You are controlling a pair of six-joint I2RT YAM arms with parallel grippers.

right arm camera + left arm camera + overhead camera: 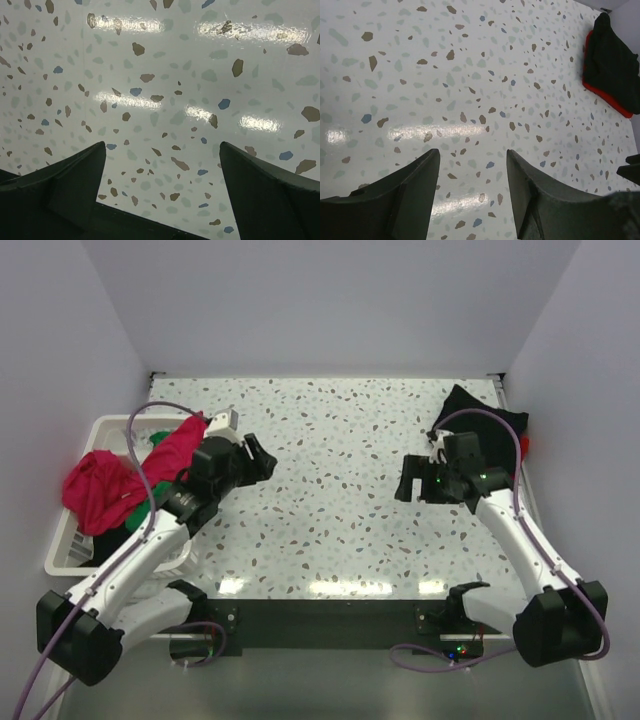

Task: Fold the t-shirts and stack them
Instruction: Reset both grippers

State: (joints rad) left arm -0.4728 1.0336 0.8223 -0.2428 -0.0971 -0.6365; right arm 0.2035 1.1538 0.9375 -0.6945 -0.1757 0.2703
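Pose: left arm (pixel 140 550) extends forward and inward from its base, elbow bent. The left end effector (pixel 262 458) points toward centre, its 2 fingers apart with nothing between them. The right arm (pixel 520 530) angles inward likewise. The right end effector (pixel 408 483) faces left, fingers spread wider, also empty.

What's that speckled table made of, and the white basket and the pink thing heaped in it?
The tabletop looks like speckled terrazzo-pattern stone or laminate, glossy: lamps mirror in it. The laundry basket seems white moulded plastic, slatted. The magenta t-shirt is soft matte cloth, crumpled in folds.
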